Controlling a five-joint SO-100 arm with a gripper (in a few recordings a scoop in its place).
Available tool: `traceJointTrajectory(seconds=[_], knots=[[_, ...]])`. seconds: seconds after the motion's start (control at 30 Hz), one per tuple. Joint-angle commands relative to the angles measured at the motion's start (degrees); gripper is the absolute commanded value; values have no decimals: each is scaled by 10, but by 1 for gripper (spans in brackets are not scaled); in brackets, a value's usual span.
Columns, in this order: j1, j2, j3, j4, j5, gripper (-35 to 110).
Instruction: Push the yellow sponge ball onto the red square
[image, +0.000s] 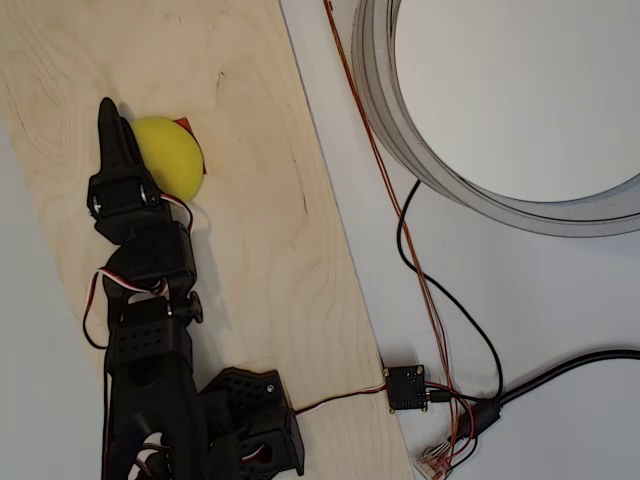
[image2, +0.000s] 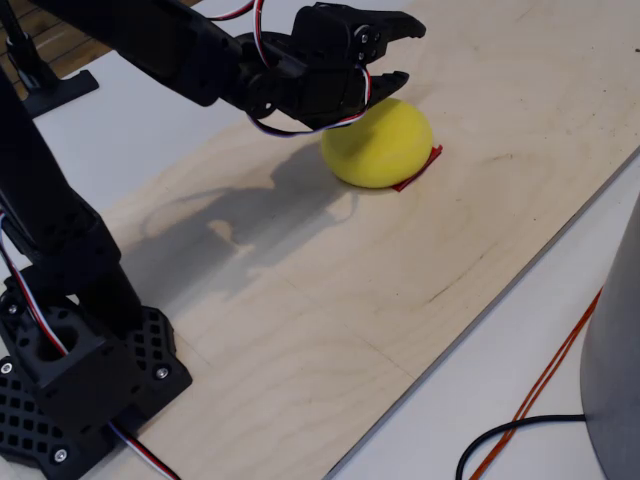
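Note:
The yellow sponge ball (image: 172, 154) (image2: 378, 143) rests on the plywood board and covers most of the red square. Only a corner of the red square (image: 183, 125) and a thin edge of it (image2: 421, 167) stick out from under the ball. My black gripper (image: 112, 120) (image2: 405, 52) lies against the ball's left side in the overhead view, its tips pointing to the far end of the board. In the fixed view its two fingers stand a little apart, open, with nothing between them. The lower finger (image2: 392, 79) is close to the ball.
The plywood board (image: 270, 250) ends at a slanted edge on the right. Beyond it lie black and orange cables (image: 430, 300), a small controller board (image: 405, 388) and a large grey ring (image: 400, 120). The arm's base (image2: 70, 370) sits at the board's near left.

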Motion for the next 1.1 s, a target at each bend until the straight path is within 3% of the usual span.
traceJointTrajectory(seconds=[0.0,0.43,1.07], knots=[[-16,29,5,-10,56,18],[-54,60,79,-11,173,18],[-19,39,82,-44,123,17]])
